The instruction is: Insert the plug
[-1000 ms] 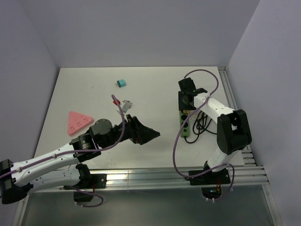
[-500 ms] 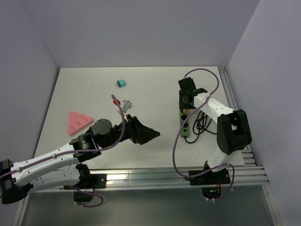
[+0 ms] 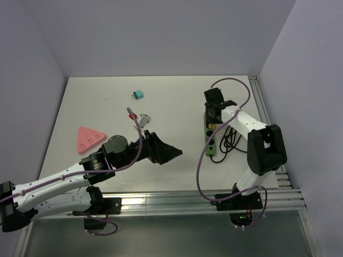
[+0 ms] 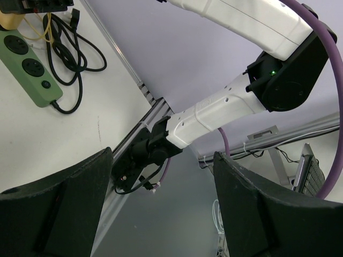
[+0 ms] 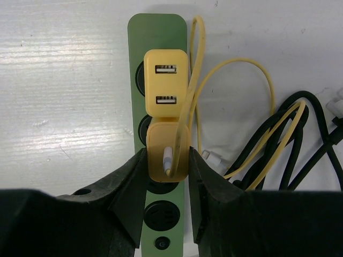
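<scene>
Down at the far right of the table (image 3: 107,107), the right gripper (image 5: 168,155) was closed on the yellow plug (image 5: 158,139), one black finger pressed against each of its sides. The plug stood on the green power strip (image 5: 158,32), over the strip's middle sockets, with a thin yellow cable (image 5: 252,69) running out of its top face. Just beyond it on the same strip, and touching it, sat a yellow USB charger (image 5: 166,83) with two ports showing. A black cord (image 5: 300,139) lay coiled beside the strip to the right.

The plug's prongs were hidden beneath its body, so how deep it sat in the socket could not be told. The fingers covered part of the strip's near sockets. From overhead the right gripper (image 3: 213,108) hid most of the plug, but the middle and near end of the strip (image 3: 210,145) showed.

The left gripper (image 4: 162,155) hung above the table's near middle, well away from the strip, its jaws wide apart with nothing between them. Its camera caught only the strip's switch end (image 4: 27,64); the yellow parts were cut off at the frame's top corner.
</scene>
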You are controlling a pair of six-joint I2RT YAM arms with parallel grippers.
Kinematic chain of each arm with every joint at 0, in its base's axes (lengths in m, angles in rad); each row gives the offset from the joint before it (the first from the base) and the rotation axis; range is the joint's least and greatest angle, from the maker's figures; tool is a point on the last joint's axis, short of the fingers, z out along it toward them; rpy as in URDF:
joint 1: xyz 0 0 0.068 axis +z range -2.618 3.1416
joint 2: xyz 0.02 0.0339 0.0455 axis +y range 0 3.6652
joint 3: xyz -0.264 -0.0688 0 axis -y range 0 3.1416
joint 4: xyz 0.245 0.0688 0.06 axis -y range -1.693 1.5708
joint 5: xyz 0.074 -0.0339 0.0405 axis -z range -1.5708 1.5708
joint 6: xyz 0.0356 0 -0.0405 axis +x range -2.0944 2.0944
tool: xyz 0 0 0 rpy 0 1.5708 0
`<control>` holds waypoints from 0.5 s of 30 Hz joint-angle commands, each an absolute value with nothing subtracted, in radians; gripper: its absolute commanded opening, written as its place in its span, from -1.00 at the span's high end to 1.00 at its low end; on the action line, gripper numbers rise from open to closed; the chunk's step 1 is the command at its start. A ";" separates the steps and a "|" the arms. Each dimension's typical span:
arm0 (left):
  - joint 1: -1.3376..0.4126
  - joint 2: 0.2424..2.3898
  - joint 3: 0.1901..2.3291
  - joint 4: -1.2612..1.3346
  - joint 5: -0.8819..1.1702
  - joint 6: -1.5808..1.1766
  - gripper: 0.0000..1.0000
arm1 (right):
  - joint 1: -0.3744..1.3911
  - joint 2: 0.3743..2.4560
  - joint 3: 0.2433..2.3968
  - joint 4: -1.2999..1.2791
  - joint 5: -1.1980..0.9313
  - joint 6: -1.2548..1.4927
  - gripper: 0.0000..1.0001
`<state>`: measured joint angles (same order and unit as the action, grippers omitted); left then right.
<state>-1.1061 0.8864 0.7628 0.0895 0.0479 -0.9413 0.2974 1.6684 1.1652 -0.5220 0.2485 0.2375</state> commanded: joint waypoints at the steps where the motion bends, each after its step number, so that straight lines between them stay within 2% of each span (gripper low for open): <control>1: -1.112 0.868 0.762 0.123 0.046 -0.943 -0.62 | 0.268 1.697 1.114 -0.486 0.227 0.230 1.00; 7: -1.112 0.870 0.753 0.130 0.057 -0.948 -0.61 | 0.244 1.759 1.059 -0.520 0.207 0.209 1.00; 15: -1.114 0.882 0.749 0.163 0.077 -0.962 -0.61 | 0.233 1.713 0.982 -0.514 0.110 0.218 1.00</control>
<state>-1.1061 0.8867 0.7547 0.1020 0.0559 -0.9493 0.2520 1.6241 1.0698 -0.4156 0.1619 0.2234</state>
